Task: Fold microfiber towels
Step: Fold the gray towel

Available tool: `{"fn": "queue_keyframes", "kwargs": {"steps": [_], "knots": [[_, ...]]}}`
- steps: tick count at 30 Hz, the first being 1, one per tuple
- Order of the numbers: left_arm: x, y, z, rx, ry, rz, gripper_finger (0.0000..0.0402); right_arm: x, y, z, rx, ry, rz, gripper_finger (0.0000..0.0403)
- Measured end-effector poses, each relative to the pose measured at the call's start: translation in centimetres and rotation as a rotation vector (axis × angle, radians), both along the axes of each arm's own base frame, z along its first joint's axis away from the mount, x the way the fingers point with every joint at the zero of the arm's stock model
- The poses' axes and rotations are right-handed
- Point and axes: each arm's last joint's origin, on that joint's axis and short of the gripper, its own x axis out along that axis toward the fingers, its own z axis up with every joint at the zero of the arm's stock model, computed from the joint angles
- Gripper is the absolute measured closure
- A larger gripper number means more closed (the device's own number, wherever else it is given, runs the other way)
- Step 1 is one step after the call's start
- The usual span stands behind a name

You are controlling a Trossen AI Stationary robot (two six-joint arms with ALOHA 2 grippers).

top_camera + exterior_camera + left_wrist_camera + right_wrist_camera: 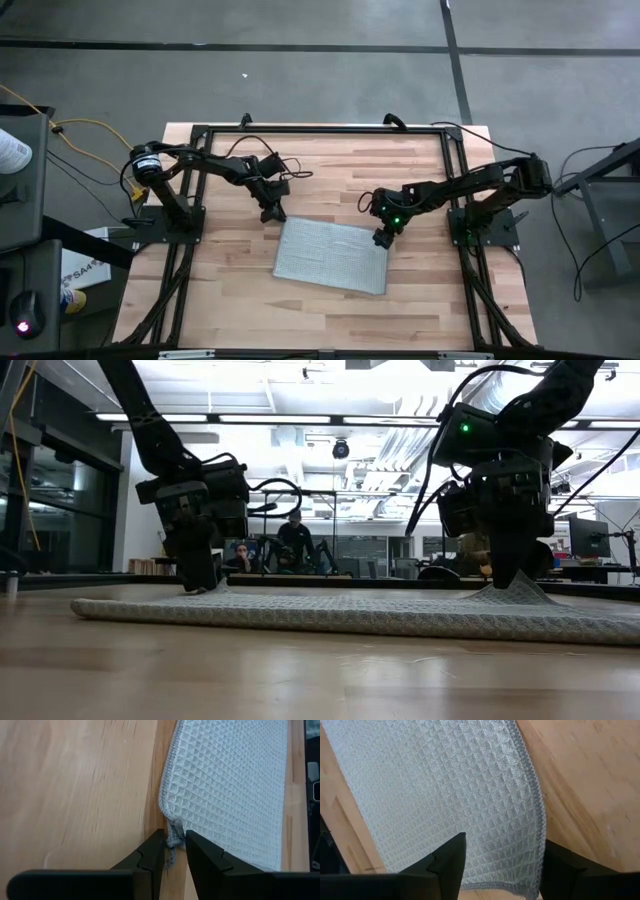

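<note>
The light grey-blue towel (330,257) lies flat on the wooden table near its middle. My left gripper (270,213) is at the towel's far left corner, shut on it; it also shows in the low view (200,582). My right gripper (383,238) is at the far right corner, half open. In the right wrist view (502,862) one finger stands over the cloth and the other just outside the hemmed edge (539,827). In the low view the cloth rises in a small peak (512,588) under this gripper. My left gripper pinches the towel's far left corner (174,836) between its two fingers, only a small bunched tip of cloth. The fingers come from above, slanting down. The corner is barely raised (216,588) and the rest of the towel lies on the table. My right gripper's open fingers (451,856) reach down to the far right corner. They touch the cloth.
A black metal frame (320,130) runs around the table's far and side edges, with the arm bases on it. Bare wood (330,180) lies beyond the towel. A person (296,540) sits in the room behind the table.
</note>
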Motion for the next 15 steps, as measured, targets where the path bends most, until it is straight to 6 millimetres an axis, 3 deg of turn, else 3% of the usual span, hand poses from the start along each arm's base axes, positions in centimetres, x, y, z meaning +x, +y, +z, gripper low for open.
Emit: {"fn": "queue_keyframes", "kwargs": {"steps": [15], "knots": [[0.36,-0.13,0.23,-0.032,-0.05,-0.019,0.0318,0.0,0.0,0.0,0.001,0.0,0.001,0.0204]]}}
